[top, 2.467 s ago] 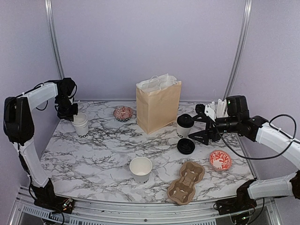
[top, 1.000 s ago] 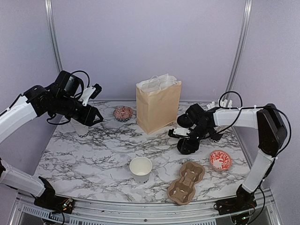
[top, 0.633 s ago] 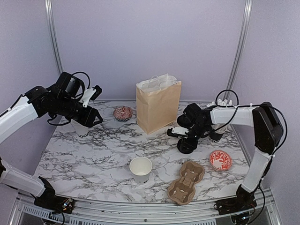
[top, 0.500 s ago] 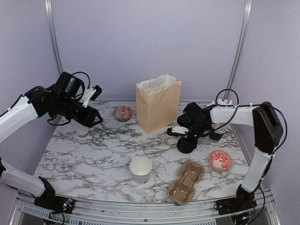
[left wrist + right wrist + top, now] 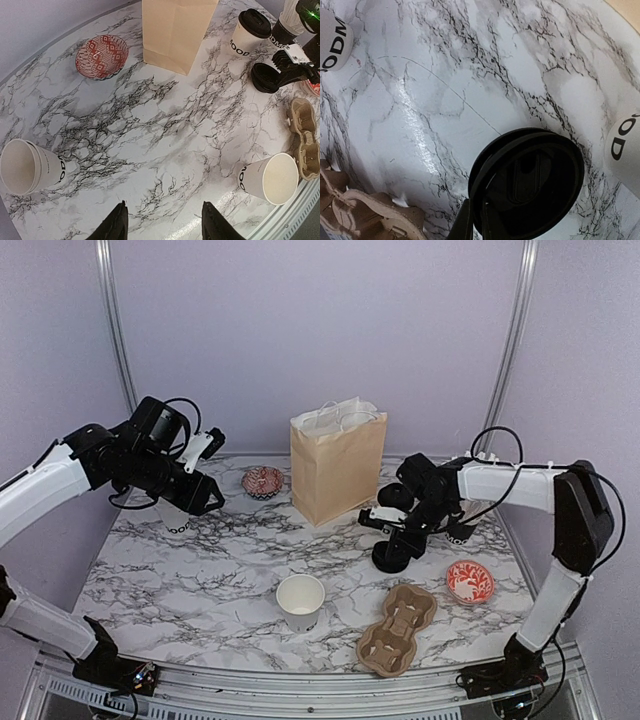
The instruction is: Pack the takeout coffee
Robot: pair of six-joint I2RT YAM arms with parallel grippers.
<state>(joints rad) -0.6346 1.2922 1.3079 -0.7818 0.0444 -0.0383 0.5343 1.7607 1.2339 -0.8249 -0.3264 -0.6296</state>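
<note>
One moulded cardboard cup carrier point(image 5: 397, 631) lies empty at the front of the marble bench point(image 5: 200, 580), right of centre. Just to its left stands an open white paper cup point(image 5: 300, 601) with black lettering and no lid. A small red-patterned bowl point(image 5: 469, 582) sits beside the carrier's far right end.

Further in, a black lid stack point(image 5: 392, 556) is held tilted just off the bench. The right end effector point(image 5: 476, 220) has its fingers pressed together on the near rim of that stack, pinching it. The right wrist view shows the rim caught between the two thin fingertips and the lids tilted up off the marble.

Directly behind the stack stands the lidded takeout cup point(image 5: 248, 34), upright, white with a black lid. It is close to the right side of the brown paper bag point(image 5: 337, 472). A dark cup of white sticks point(image 5: 285, 25) stands just to the right of the lidded cup, partly hidden by the right arm.

On the left side, the left end effector point(image 5: 162, 222) hangs above the bench with its fingers spread and nothing between them. Nested white cups point(image 5: 27, 165) stand below and beside it, near the left edge. A second red-patterned bowl point(image 5: 263, 480) sits at the back, just left of the upright bag.
</note>
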